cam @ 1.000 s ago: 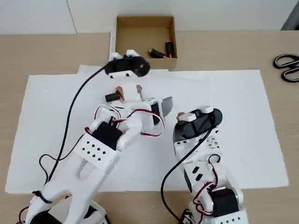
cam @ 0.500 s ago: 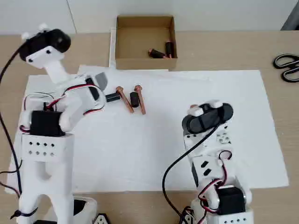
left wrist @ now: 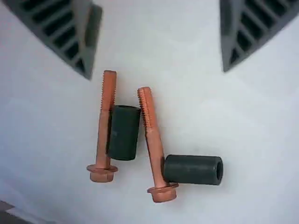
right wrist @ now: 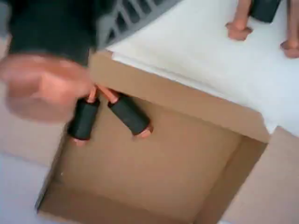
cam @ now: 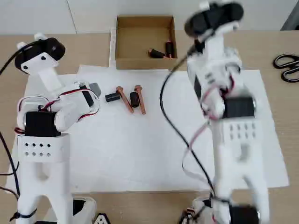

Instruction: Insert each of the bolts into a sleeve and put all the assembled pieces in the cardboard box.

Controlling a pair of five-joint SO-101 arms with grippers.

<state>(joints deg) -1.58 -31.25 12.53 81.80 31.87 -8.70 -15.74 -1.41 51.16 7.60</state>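
While L claw (left wrist: 156,67) hangs wide over loose bolts (left wrist: 105,126), R claw (right wrist: 79,32) grips sleeved bolt (right wrist: 44,70) above cardboard box (right wrist: 187,106).

High camera was fixed above the table (cam: 28,51), looking down over all of it. Left wrist camera looked down past the left pincer (left wrist: 156,56) at bolts (left wrist: 152,140) close ahead of it. Right wrist camera looked close into the cardboard box (right wrist: 187,105). High view covered both spots.

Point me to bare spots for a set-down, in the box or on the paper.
Free: left half of the cardboard box, beside the assembled pieces; middle of the white paper, from the bolts to its near edge. Crowded: the box's right side; bolts and sleeves bunched before the left gripper.
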